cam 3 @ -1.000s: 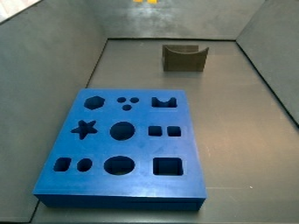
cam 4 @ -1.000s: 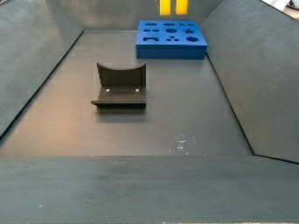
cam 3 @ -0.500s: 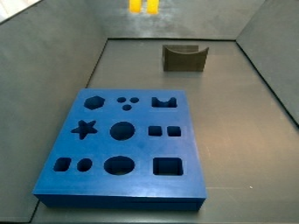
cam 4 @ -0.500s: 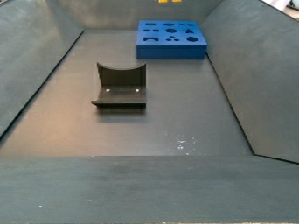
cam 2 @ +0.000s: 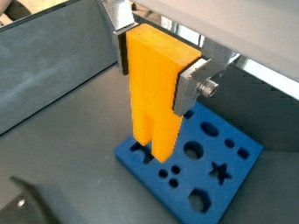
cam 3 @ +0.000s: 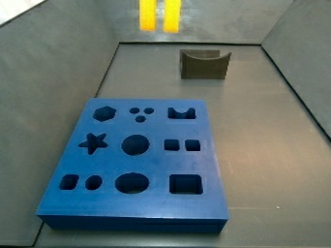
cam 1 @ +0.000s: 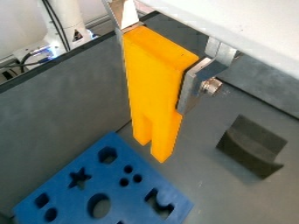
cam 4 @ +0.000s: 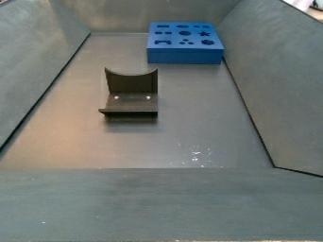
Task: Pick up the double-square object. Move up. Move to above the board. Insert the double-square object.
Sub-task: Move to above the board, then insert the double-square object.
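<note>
The gripper (cam 1: 158,74) is clamped on the double-square object (cam 1: 155,92), its silver fingers (cam 1: 194,83) pressed flat against the block's upper sides in both wrist views. Pickup looks done, and the lift too: the block hangs clear of the table, and in a side view only its two prongs (cam 3: 159,15) show, high above the board (cam 3: 135,161). The olive-grey holder (cam 3: 203,63) stands empty, well beyond the board's far edge.

What seems left is the last of the travel, then the insertion. In a wrist view the prong tips (cam 2: 156,149) hang over the board's edge (cam 2: 140,162), though how they line up with the pair of small square holes (cam 3: 181,145) cannot be told from here.

The block's long axis stands upright, roughly square to the board. The slotted end points down toward the board, and the solid end is up between the fingers.
</note>
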